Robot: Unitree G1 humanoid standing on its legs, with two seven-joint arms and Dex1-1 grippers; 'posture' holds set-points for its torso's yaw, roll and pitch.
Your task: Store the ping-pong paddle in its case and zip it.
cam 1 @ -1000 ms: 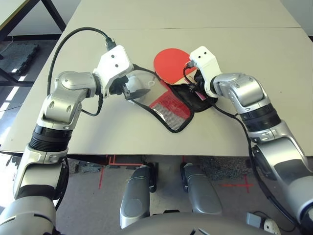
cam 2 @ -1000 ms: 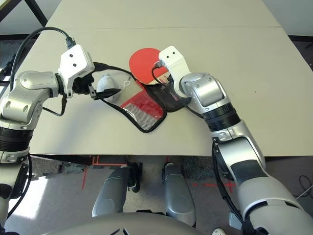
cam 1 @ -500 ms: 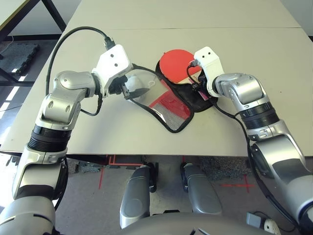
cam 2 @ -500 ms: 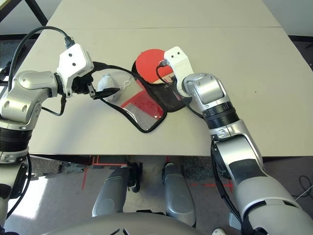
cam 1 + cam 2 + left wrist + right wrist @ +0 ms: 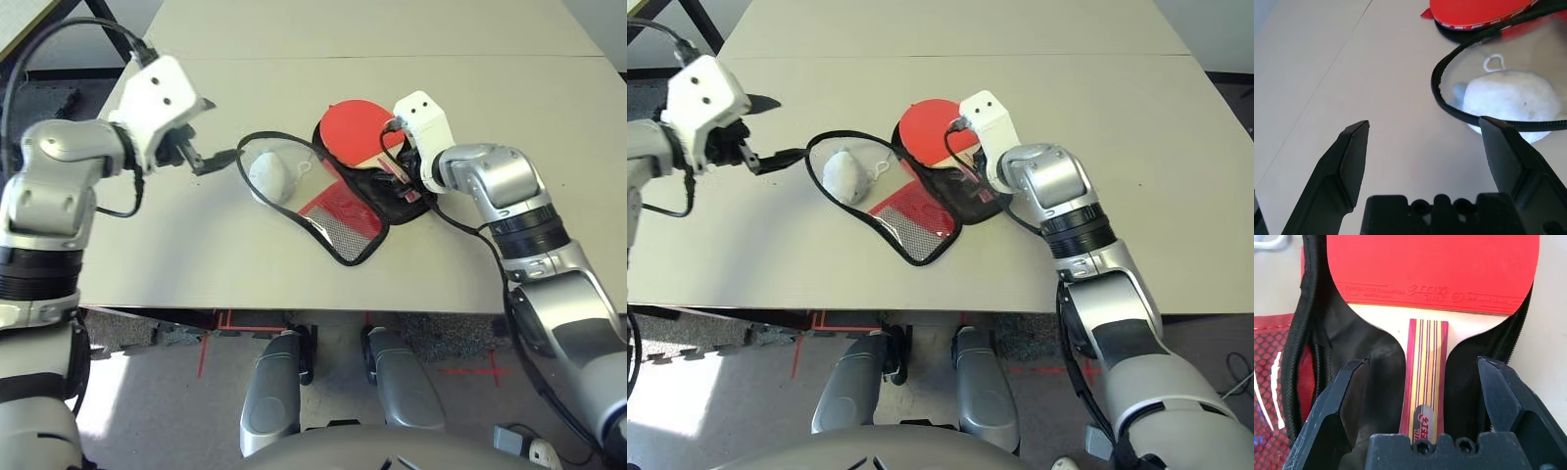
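The ping-pong paddle [image 5: 1432,293] is laid on the case [image 5: 345,211], handle pointed into the spread right gripper [image 5: 1422,369]; the left gripper [image 5: 1425,142], also spread, is farther.

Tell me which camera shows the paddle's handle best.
The right wrist view: the handle runs straight up between the open right tool, stripes and logo clear, lying on the case's black lining. In the head views the right tool covers most of it. The left wrist view catches the paddle's red blade edge.

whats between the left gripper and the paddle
In the left eye view, the small white pouch inside the case's open zip loop lies between the left gripper and the paddle.
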